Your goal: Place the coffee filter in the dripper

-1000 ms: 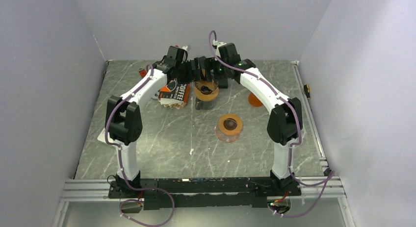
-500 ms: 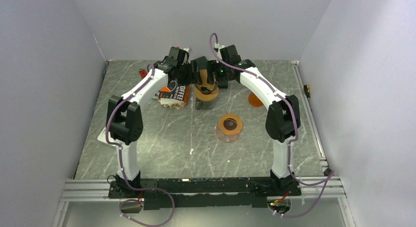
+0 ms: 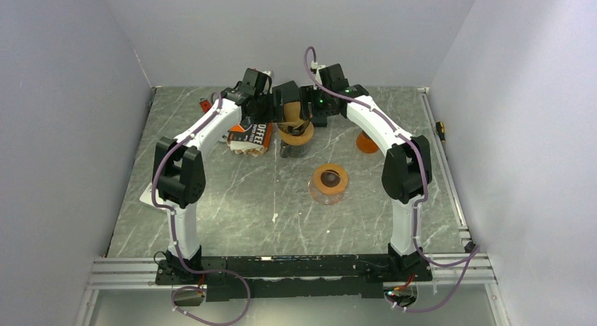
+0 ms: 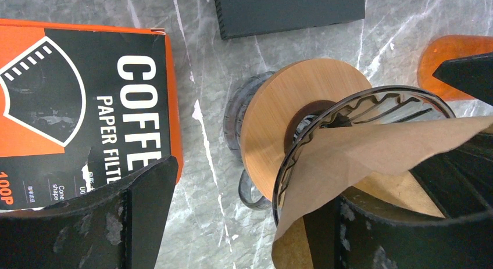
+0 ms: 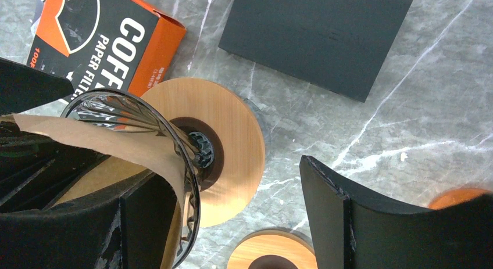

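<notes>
The glass dripper (image 3: 296, 136) with a wooden collar stands at the back middle of the table. It also shows in the left wrist view (image 4: 290, 106) and the right wrist view (image 5: 227, 147). The brown paper coffee filter (image 4: 372, 153) lies partly inside the dripper's ribbed rim. It drapes over the left gripper's right finger and the right gripper's left finger (image 5: 116, 147). My left gripper (image 4: 244, 222) and right gripper (image 5: 244, 222) meet over the dripper (image 3: 292, 113). Both have their jaws spread wide.
An orange and black filter box (image 3: 252, 134) lies left of the dripper. A black flat block (image 5: 317, 39) lies behind it. A second wooden-collared glass piece (image 3: 329, 182) stands nearer me. An orange item (image 3: 366, 143) sits to the right.
Both grippers have come down a little over the dripper, and more of the brown filter shows between them.
</notes>
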